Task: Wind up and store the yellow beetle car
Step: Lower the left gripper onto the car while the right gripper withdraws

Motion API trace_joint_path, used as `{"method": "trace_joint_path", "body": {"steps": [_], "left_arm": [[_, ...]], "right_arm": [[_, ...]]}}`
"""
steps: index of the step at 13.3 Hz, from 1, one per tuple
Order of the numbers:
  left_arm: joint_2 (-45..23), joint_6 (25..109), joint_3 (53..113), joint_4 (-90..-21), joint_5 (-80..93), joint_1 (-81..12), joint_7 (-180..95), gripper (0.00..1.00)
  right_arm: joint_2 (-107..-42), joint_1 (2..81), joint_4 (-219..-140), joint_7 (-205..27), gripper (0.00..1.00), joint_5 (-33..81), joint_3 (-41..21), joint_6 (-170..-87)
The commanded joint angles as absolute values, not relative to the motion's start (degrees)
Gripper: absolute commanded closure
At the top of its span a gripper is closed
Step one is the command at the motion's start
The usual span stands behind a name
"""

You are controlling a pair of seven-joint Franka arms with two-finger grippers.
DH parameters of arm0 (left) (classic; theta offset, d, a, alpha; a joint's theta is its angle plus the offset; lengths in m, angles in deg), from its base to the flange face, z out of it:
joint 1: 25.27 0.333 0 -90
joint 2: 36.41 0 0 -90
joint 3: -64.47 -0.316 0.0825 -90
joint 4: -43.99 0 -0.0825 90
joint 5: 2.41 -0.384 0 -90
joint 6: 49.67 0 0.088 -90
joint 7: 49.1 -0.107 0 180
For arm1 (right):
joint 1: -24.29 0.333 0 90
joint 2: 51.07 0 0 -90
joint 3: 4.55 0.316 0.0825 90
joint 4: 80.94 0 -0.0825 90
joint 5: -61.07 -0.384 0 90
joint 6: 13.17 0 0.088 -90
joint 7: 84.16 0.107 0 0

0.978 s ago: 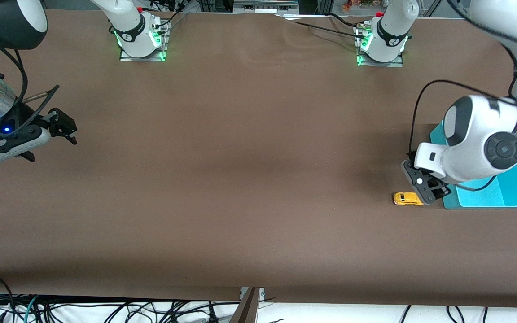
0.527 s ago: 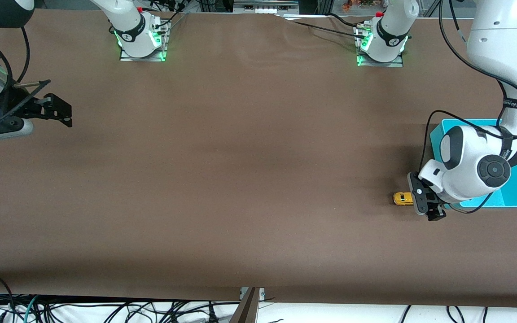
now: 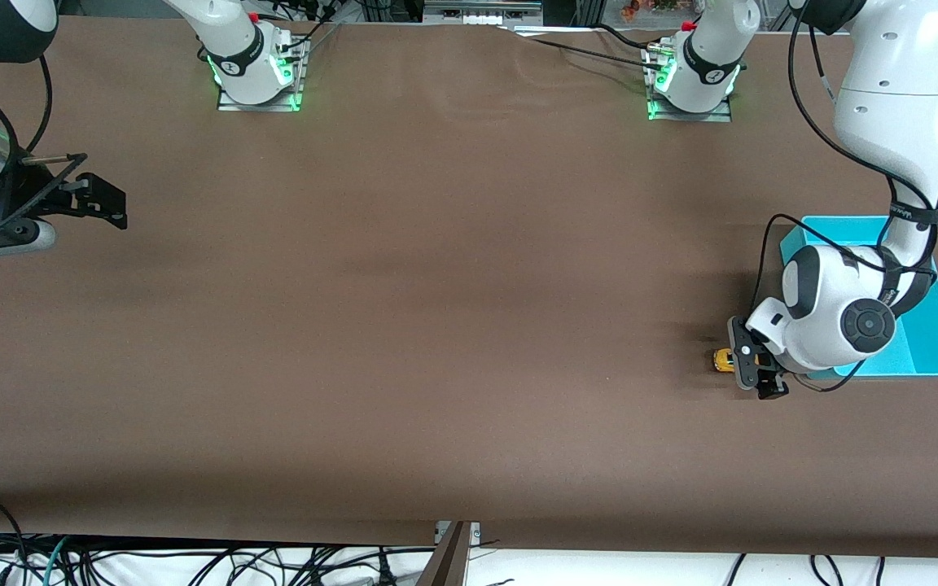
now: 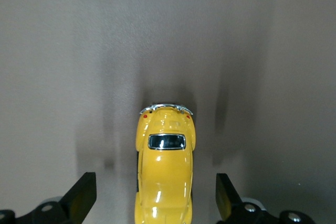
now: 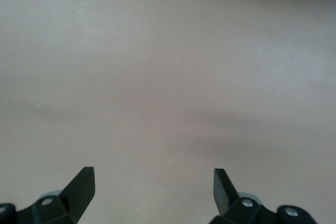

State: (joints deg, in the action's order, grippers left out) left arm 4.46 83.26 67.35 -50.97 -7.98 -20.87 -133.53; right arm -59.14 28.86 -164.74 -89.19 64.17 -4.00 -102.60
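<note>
Left gripper (image 4: 157, 203) spread astride yellow beetle car (image 4: 164, 169) on table; right gripper (image 5: 152, 195) spread, waiting.

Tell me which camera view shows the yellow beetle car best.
The left wrist view: the yellow beetle car fills its middle, roof and window clear, between the open left gripper's fingers. In the front view, the car is a speck partly hidden by that gripper. The right wrist view shows none of it.

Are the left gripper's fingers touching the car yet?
Apart. The left wrist view shows the car between the left gripper's open fingers, with bare table visible on both sides of its body.
</note>
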Motion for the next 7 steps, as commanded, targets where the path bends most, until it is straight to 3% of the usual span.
{"method": "trace_joint_path", "body": {"steps": [1, 2, 3, 5, 7], "left_arm": [[4.5, 84.5, 67.6, -51.5, -9.0, -20.2, -135.8, 0.59], [4.5, 84.3, 67.6, -51.5, -9.0, -20.7, -135.8, 0.82], [4.3, 84.0, 67.6, -51.5, -9.0, -21.0, -135.8, 0.91], [3.0, 83.1, 67.7, -51.3, -9.0, -21.0, -135.8, 0.93], [-1.2, 76.9, 68.3, -50.9, -9.0, -21.1, -135.8, 0.93]], "right_arm": [[-58.8, 28.8, -165.1, -89.4, 0.0, 64.6, -3.9, -102.6], [-58.9, 28.8, -165.1, -89.4, 0.0, 64.6, -3.9, -102.9], [-58.9, 28.8, -165.1, -89.4, 0.0, 64.6, -3.9, -102.8], [-58.9, 28.9, -165.1, -89.6, 0.0, 64.7, -3.9, -102.7], [-58.9, 28.8, -165.1, -89.6, 0.0, 64.7, -3.9, -103.0]]}}
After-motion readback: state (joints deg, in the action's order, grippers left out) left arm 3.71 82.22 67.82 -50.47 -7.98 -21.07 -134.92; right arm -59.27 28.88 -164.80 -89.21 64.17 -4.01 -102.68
